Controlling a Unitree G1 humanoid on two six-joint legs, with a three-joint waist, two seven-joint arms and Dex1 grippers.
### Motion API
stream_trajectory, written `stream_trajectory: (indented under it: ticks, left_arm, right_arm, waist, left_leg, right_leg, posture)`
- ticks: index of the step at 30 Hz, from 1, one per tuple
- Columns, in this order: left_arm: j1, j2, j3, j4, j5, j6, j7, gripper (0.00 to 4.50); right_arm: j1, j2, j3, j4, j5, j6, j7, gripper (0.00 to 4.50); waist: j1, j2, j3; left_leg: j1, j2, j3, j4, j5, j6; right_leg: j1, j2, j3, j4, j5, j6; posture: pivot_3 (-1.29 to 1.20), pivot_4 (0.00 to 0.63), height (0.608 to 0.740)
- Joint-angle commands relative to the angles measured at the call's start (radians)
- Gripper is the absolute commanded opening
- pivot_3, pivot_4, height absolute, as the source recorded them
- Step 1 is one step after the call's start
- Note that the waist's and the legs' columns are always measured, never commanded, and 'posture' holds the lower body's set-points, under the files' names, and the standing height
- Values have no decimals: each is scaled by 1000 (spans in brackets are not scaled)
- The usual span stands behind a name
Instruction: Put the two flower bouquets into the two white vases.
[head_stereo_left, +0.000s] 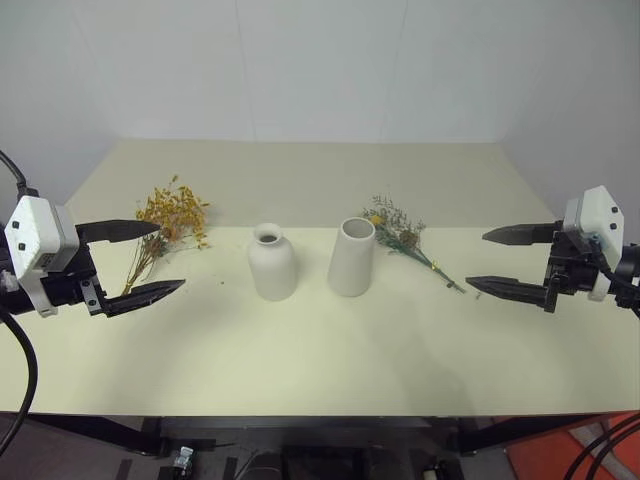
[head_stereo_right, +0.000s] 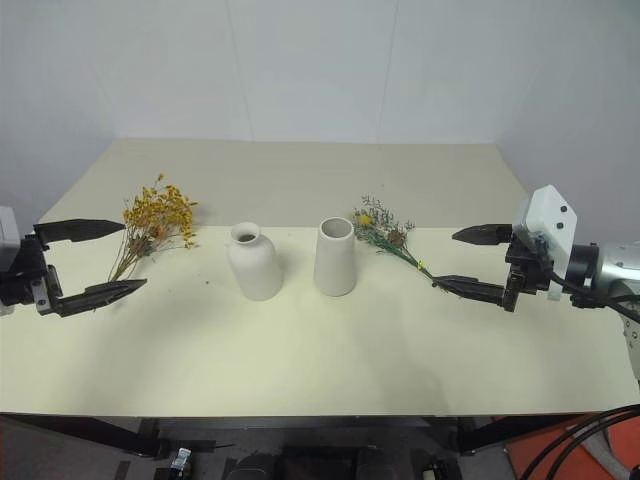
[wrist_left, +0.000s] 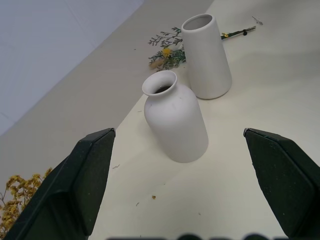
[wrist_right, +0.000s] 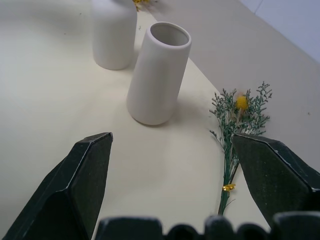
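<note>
I take the bottle-shaped vase (head_stereo_left: 272, 262) as my landmark; it stands upright near the middle of the cream table (head_stereo_left: 320, 370), its narrow neck empty. Just to its right, apart from it, stands the plain cylinder vase (head_stereo_left: 351, 257), also upright with nothing in its mouth.

The yellow-orange bouquet (head_stereo_left: 172, 222) lies flat on the table well to the left of the bottle vase, its bushy head toward the far side and its thin brown stems trailing toward the near left. The grey-green bouquet (head_stereo_left: 402, 238) lies flat on the other side, beyond the cylinder from my landmark; its blooms sit close behind the cylinder's right side and its stem runs away to the near right, bound by a small yellow tie.

My left gripper (head_stereo_left: 150, 260) hangs over the table farther left of the bottle vase than the yellow-orange bunch, fingers spread wide and holding nothing; one fingertip crosses in front of that bunch's stems in the head view. My right gripper (head_stereo_left: 482, 260) hovers far right of the landmark, past the grey-green stem's end, likewise wide open and empty, pointing back toward the vases.
</note>
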Motion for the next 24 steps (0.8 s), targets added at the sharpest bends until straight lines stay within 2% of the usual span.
stream_trajectory:
  ticks: [1, 16, 22, 24]
  left_arm:
    - [-21, 10, 9, -9, -12, -12, 8, 4500]
    - [-23, 2, -3, -12, -19, -13, 13, 4500]
    - [-61, 1, -39, -3, -22, -21, 11, 4500]
    - [-76, 0, -55, 5, -19, -27, 9, 4500]
  right_arm:
    - [1, -17, -41, -30, 7, -17, -8, 4461]
    - [-18, -3, -8, -28, -3, -16, -31, 4461]
    - [-127, 36, 110, 15, -59, 25, -110, 4461]
    - [-212, 64, 193, 61, -127, 106, -197, 4461]
  waist:
    - [0, 0, 0]
    - [0, 0, 0]
    - [-3, 0, 0]
    - [-3, 0, 0]
  left_leg:
    - [0, 0, 0, 0, 0, 0]
    - [0, 0, 0, 0, 0, 0]
    - [0, 0, 0, 0, 0, 0]
    - [1, 0, 0, 0, 0, 0]
  right_leg:
    - [0, 0, 0, 0, 0, 0]
    - [0, 0, 0, 0, 0, 0]
    - [0, 0, 0, 0, 0, 0]
    - [0, 0, 0, 0, 0, 0]
  posture:
    - [0, 150, 740]
    - [0, 150, 740]
    - [0, 150, 740]
    - [0, 150, 740]
